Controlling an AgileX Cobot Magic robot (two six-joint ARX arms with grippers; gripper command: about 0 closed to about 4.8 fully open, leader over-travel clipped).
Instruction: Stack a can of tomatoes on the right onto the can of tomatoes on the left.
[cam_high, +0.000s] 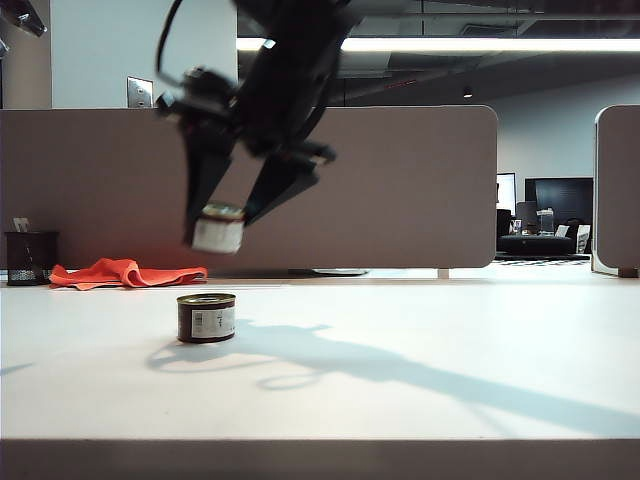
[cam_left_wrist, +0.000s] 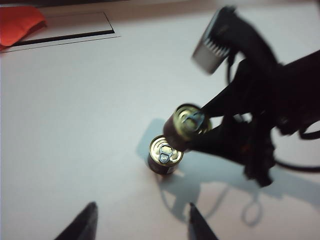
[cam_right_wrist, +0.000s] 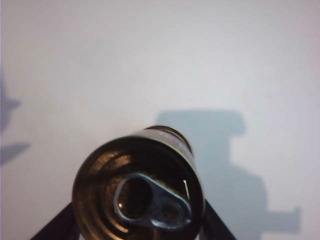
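Observation:
One can of tomatoes (cam_high: 206, 317) stands upright on the white table, left of centre; the left wrist view shows its pull-tab lid (cam_left_wrist: 165, 154). A second can of tomatoes (cam_high: 218, 235) hangs in the air a little above it and slightly to the right. My right gripper (cam_high: 224, 222) has reached across and is shut on this second can. The right wrist view shows the held can's lid (cam_right_wrist: 138, 192), with a dark finger on each side of the right gripper (cam_right_wrist: 138, 227). My left gripper (cam_left_wrist: 142, 205) is open and empty, held back from both cans (cam_left_wrist: 187, 122).
An orange cloth (cam_high: 125, 272) lies at the table's back left beside a black mesh cup (cam_high: 30, 258). A grey partition (cam_high: 400, 180) runs behind the table. A framed slot (cam_left_wrist: 65, 30) is set in the tabletop near the cloth (cam_left_wrist: 17, 25).

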